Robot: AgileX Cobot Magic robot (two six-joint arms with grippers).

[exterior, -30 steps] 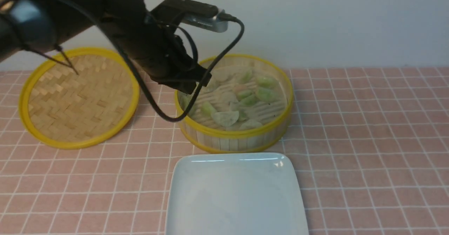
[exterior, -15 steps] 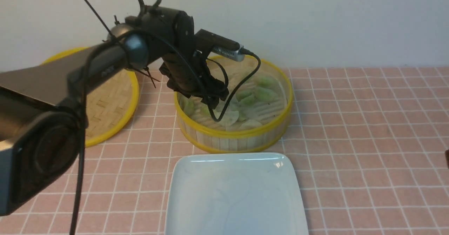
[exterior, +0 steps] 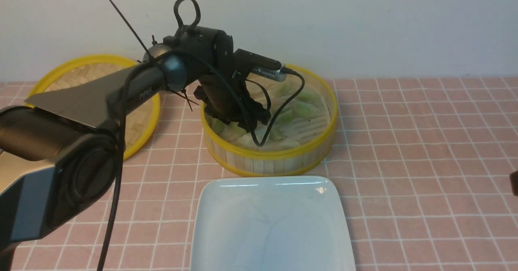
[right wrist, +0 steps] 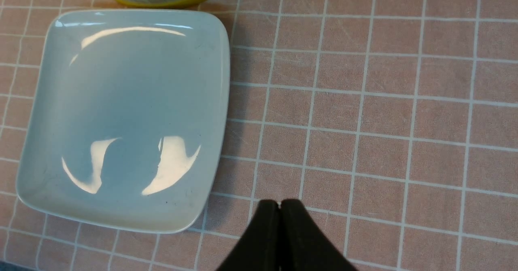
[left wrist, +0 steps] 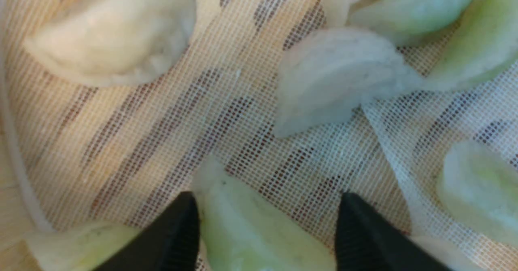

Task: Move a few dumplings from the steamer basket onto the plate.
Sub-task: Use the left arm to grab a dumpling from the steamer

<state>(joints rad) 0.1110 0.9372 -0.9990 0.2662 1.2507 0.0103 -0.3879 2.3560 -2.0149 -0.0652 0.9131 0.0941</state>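
The steamer basket (exterior: 269, 161) stands at mid-table with several pale green and whitish dumplings (exterior: 301, 109) on a white mesh liner. My left gripper (left wrist: 268, 196) reaches down inside it, open, its fingers astride a pale green dumpling (left wrist: 251, 230). One finger (left wrist: 178, 226) touches that dumpling. The other finger (left wrist: 360, 230) stands off it, with mesh showing between. A whitish dumpling (left wrist: 332, 77) lies just beyond. The white square plate (exterior: 271, 222) sits bare in front of the basket. My right gripper (right wrist: 279, 202) is shut and holds nothing, high over the cloth beside the plate (right wrist: 121, 101).
The flat woven lid (exterior: 73, 70) with its yellow rim lies left of the basket, partly behind my left arm. A pink checked cloth (exterior: 425, 141) covers the table. The wall stands close behind the basket.
My left arm has swung down from above the basket's left rim into the basket. Its jaws have opened around a green dumpling. The plate and basket have not moved.
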